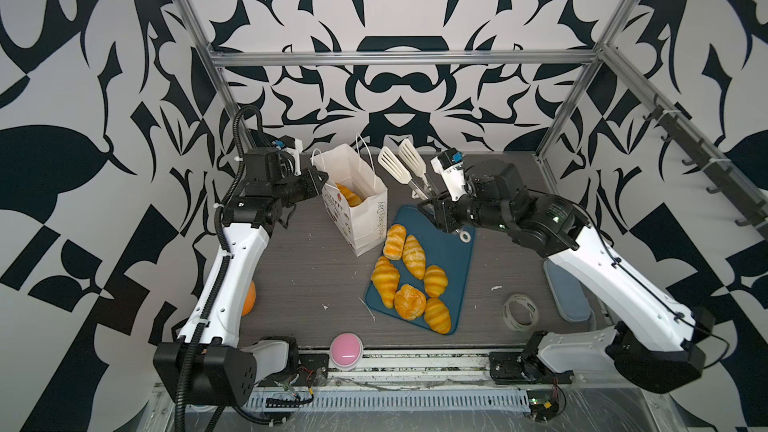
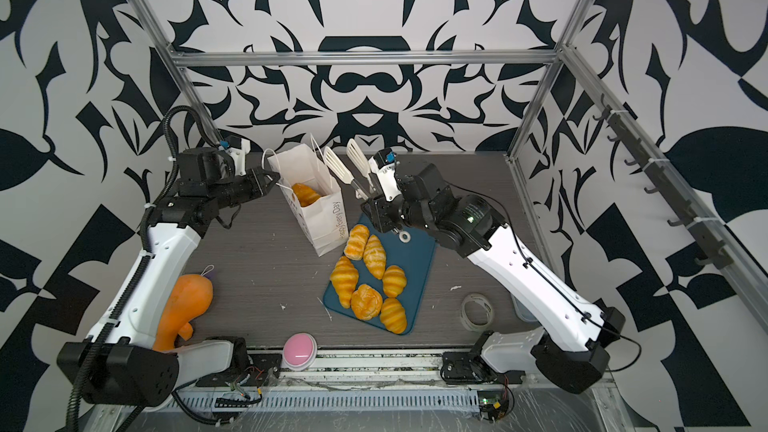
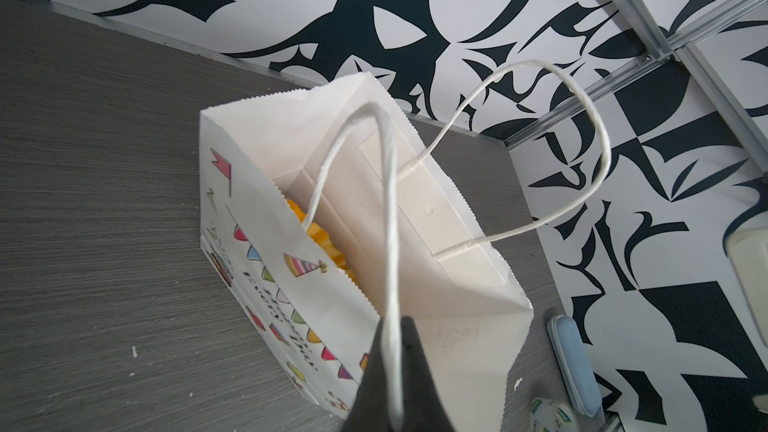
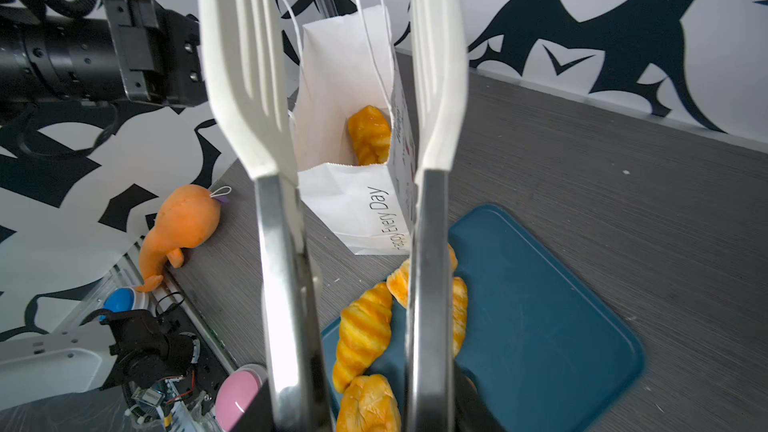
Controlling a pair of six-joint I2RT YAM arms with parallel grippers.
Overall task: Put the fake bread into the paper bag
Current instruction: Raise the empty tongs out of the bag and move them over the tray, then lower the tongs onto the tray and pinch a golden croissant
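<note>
The white paper bag (image 1: 368, 218) (image 2: 322, 222) (image 3: 266, 251) (image 4: 353, 201) stands open at the back of the table. One piece of fake bread (image 1: 348, 195) (image 2: 305, 194) (image 4: 370, 135) lies inside it. My left gripper (image 1: 320, 179) (image 2: 272, 178) (image 3: 395, 338) is shut on the bag's near cord handle (image 3: 390, 222). Several more glossy croissants and a round bun (image 1: 409, 301) (image 2: 365, 302) lie on a blue board (image 1: 451, 251) (image 2: 417, 259) (image 4: 540, 305). My right gripper (image 1: 436, 209) (image 2: 376, 211) (image 4: 365, 409) holds white-tipped metal tongs (image 1: 401, 164) (image 2: 345, 162) (image 4: 249, 76). The tong blades stand apart, raised beside the bag's mouth, with nothing between them.
An orange soft toy (image 2: 183, 309) (image 4: 183, 222) lies at the front left beside the left arm. A pink button (image 1: 346, 351) (image 2: 299, 351) sits at the front edge. A tape roll (image 1: 519, 311) and a grey-blue case (image 1: 567, 297) lie under the right arm.
</note>
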